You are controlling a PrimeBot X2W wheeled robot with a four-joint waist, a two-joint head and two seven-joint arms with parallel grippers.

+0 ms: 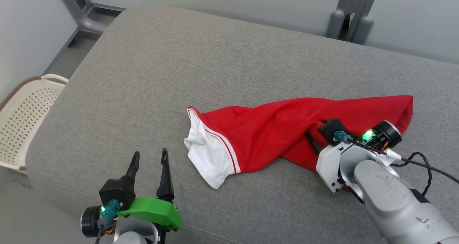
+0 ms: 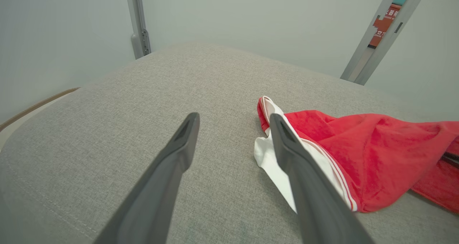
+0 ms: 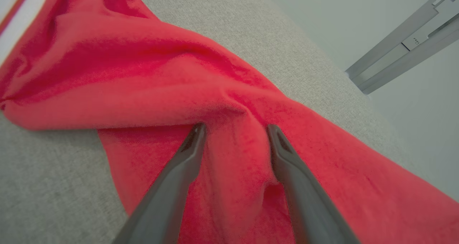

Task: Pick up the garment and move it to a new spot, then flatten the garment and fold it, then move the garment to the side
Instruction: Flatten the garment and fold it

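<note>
The crumpled red cotton garment with a white striped cuff (image 1: 272, 136) lies toward the front right of the grey upholstered cushion (image 1: 172, 57). The right gripper (image 3: 235, 129) has its fingers spread astride a raised fold; it should pinch deep before lifting. The left gripper (image 1: 150, 157) is spread, idle.

Bright even light, faint shadows, wrist-view edges stretched

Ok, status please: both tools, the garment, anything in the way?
Left tool open, apart from garment. Right tool open, astride a red fold. Garment crumpled on grey cushion. Basket beside cushion's left edge, apart.
</note>
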